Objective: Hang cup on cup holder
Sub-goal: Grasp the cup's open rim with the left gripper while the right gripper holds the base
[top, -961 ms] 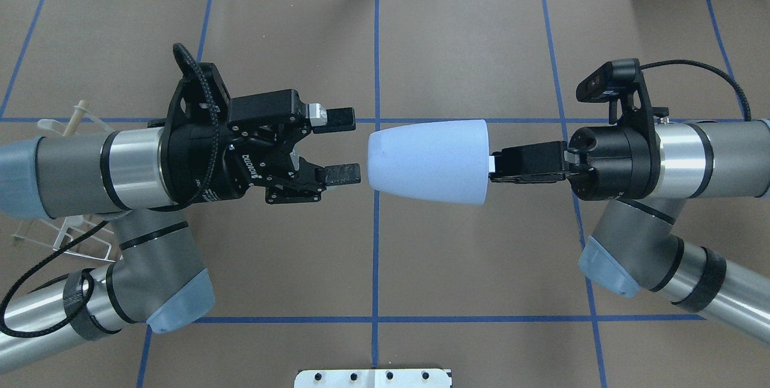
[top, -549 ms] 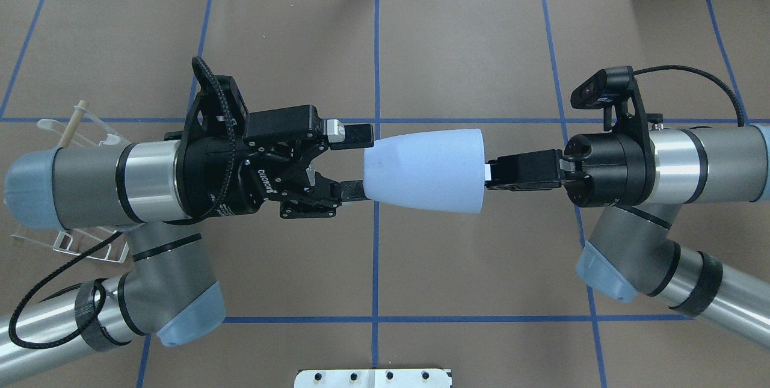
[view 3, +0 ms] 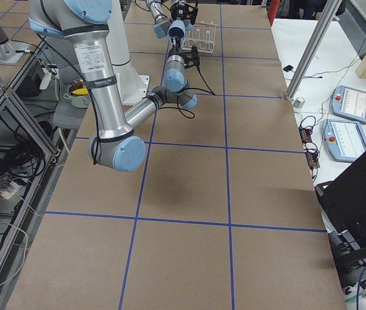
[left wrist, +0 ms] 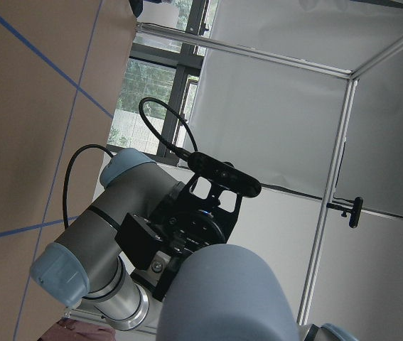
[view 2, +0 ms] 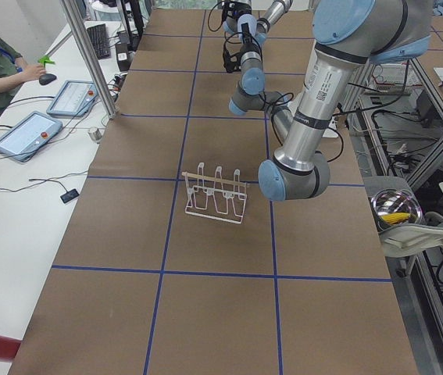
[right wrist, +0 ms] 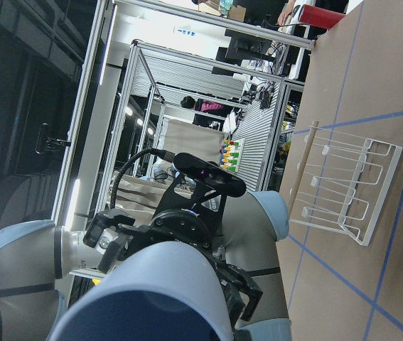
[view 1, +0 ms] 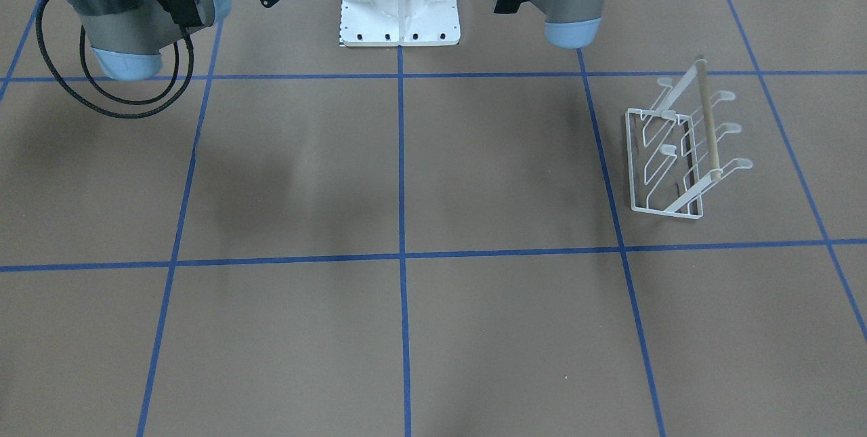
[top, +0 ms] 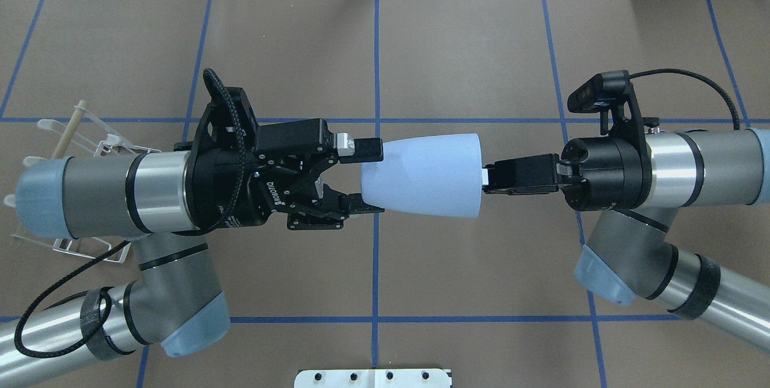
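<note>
1. Cup (top: 424,174) lies sideways in the air, midway between the counter's (top: 481,51) left and right edges.
2. Right jaws are clamped on its wide rim.
3. Left jaws stand apart, straddling its narrow end.
4. Rack (view 1: 709,132) stands near the left edge.

A robotics lab: taped table (view 1: 508,173), teach pendants (view 2: 24,134).
</note>
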